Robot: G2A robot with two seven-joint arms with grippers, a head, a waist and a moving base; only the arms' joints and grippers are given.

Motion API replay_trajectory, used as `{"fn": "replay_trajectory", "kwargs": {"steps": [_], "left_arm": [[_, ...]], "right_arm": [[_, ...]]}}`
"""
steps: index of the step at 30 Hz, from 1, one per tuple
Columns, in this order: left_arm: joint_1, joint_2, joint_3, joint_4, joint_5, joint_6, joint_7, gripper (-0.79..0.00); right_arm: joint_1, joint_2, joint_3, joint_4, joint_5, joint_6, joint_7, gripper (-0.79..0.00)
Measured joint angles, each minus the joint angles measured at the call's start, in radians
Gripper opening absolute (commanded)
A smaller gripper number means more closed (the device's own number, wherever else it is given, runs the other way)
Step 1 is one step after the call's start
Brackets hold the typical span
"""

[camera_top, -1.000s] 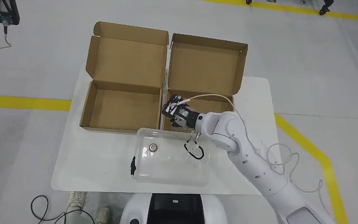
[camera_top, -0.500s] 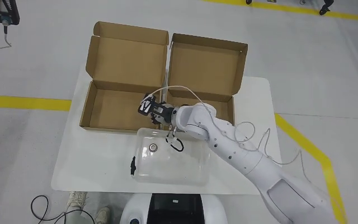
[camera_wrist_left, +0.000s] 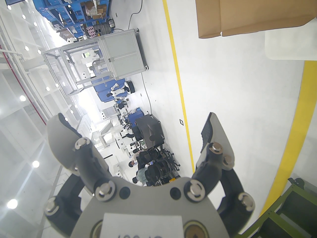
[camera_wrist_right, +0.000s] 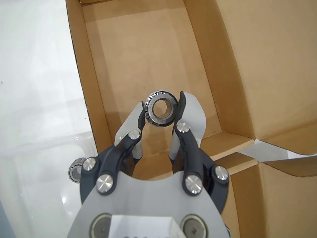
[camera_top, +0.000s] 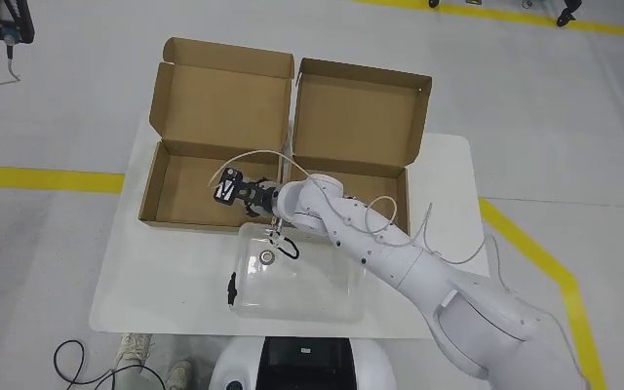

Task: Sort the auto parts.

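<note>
- The bearing (camera_wrist_right: 161, 111) between the pads (camera_wrist_right: 180, 104) of the right gripper (camera_wrist_right: 162, 100) is bare bright metal, with a smooth polished bore and glinting rollers.
- A second bearing (camera_top: 265, 258) has the same steel sheen.
- The clear bin (camera_top: 302, 292) around it is glossy see-through plastic.
- The left box (camera_top: 195, 195) and the right box (camera_top: 356, 112) are matt brown corrugated cardboard.
- The table (camera_top: 166, 283) is white, smooth and faintly shiny.
- The right gripper and the left gripper (camera_wrist_left: 135, 118) have grey brushed metal plates, matt black links, shiny screw heads and ribbed black pads.
</note>
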Motion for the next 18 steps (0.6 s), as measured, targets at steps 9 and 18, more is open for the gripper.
{"fn": "replay_trajectory", "kwargs": {"steps": [9,18], "left_arm": [[0.0,0.0,0.0,0.0,0.0,0.0,0.0,0.0],[0.0,0.0,0.0,0.0,0.0,0.0,0.0,0.0]], "right_arm": [[0.031,-0.078,-0.019,0.139,0.016,0.003,-0.008,-0.699],[0.054,-0.131,-0.019,0.235,0.024,-0.046,-0.006,-0.588]]}}
